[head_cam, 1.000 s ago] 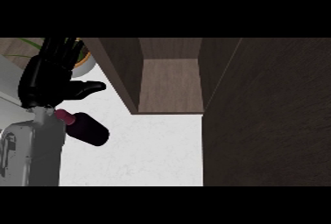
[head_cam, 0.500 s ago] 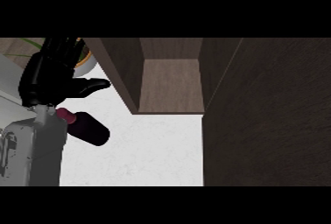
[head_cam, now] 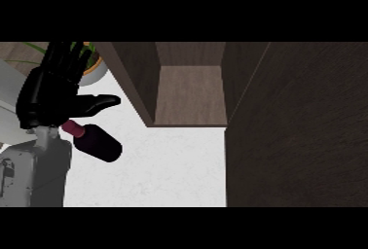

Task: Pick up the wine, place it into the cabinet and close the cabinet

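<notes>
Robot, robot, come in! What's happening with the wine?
Left hand open, above wine bottle. Bottle standing on counter, not held. Cabinet open. Right hand not in view.

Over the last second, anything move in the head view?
Barely. The left hand drifted slightly toward the view's bottom, fingers straight, thumb out toward the cabinet; it took hold of nothing. The wine bottle stands where it was on the white counter, just below the hand. The cabinet stays open, and the plant pot is unmoved. The right hand is out of view.
</notes>
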`<state>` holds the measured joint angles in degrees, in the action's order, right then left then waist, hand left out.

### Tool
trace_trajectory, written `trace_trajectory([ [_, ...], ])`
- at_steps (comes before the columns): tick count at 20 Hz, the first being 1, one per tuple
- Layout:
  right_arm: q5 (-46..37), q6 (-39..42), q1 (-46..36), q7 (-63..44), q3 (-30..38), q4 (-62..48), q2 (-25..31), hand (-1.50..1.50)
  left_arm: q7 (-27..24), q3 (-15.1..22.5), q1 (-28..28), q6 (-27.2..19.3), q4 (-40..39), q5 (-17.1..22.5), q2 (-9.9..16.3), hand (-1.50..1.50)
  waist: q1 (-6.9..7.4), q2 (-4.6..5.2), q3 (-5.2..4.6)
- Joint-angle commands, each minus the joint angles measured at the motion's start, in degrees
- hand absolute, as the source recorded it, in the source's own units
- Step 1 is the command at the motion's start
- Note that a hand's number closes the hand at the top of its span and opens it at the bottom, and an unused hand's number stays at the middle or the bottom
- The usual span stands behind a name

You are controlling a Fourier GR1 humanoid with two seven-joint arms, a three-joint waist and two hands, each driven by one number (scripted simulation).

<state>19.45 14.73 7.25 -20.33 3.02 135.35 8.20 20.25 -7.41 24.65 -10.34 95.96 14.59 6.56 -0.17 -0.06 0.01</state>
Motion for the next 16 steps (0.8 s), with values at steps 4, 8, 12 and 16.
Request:
trace_trajectory([
  [4,3.34,-4.27,-4.75,-7.33,2.38,4.07,0.44,-1.5,-1.7,-0.57,-6.69,2.5,1.13,0.61,0.95,-1.5,0.11,0.02,-0.03],
  [8,5.54,-0.32,-3.06,-4.33,5.45,1.67,1.27,-1.5,-1.59,-2.51,-6.31,1.65,0.55,-0.33,2.86,-1.5,-0.01,0.03,-0.01],
  [12,-1.2,-1.83,-4.6,-4.66,-0.46,1.05,-1.71,-1.5,-1.57,-3.51,-8.82,2.49,1.27,0.89,3.19,-1.5,0.17,0.03,-0.02],
  [16,0.0,0.56,-5.38,-2.42,2.18,-2.32,-0.57,-1.5,-5.6,-3.83,-13.29,5.4,-0.48,0.65,3.22,-1.5,0.22,0.05,-0.02],
])
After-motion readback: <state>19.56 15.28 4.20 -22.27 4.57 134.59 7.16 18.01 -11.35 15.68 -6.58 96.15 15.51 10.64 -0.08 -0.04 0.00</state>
